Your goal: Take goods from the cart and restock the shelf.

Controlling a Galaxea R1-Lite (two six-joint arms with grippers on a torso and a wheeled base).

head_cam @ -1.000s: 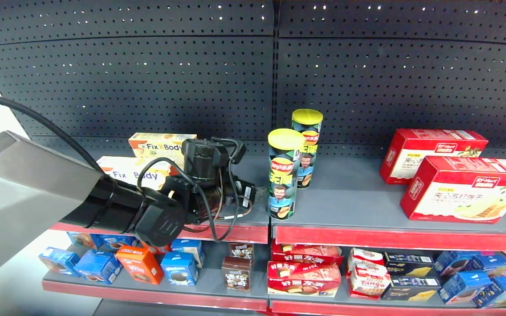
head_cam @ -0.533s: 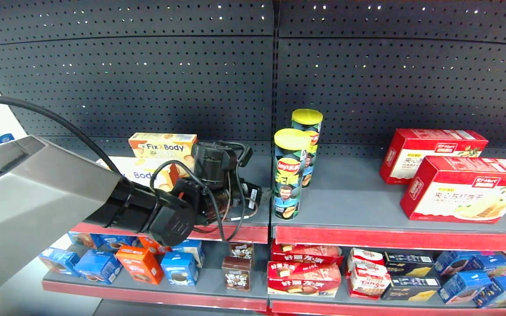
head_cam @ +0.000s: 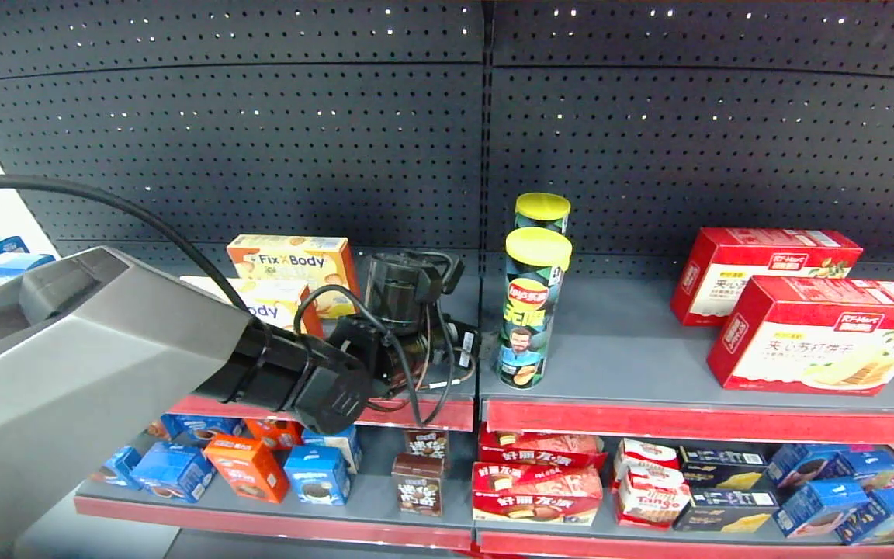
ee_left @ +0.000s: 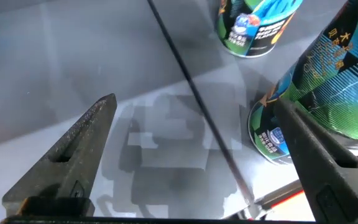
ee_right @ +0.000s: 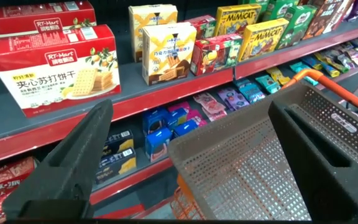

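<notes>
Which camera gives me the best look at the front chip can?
Head view: the front can stands whole and upright, yellow lid on, near the shelf edge. The left wrist view catches its lower part, close up. The right wrist view faces the cart.

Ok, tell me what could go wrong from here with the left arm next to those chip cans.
1. The left gripper is open, one of its fingers right beside the front can; a sideways sweep may topple it.
2. That can stands near the shelf's red front edge, so a tip could send it off.
3. The rear can is close behind; a push could knock both.
</notes>
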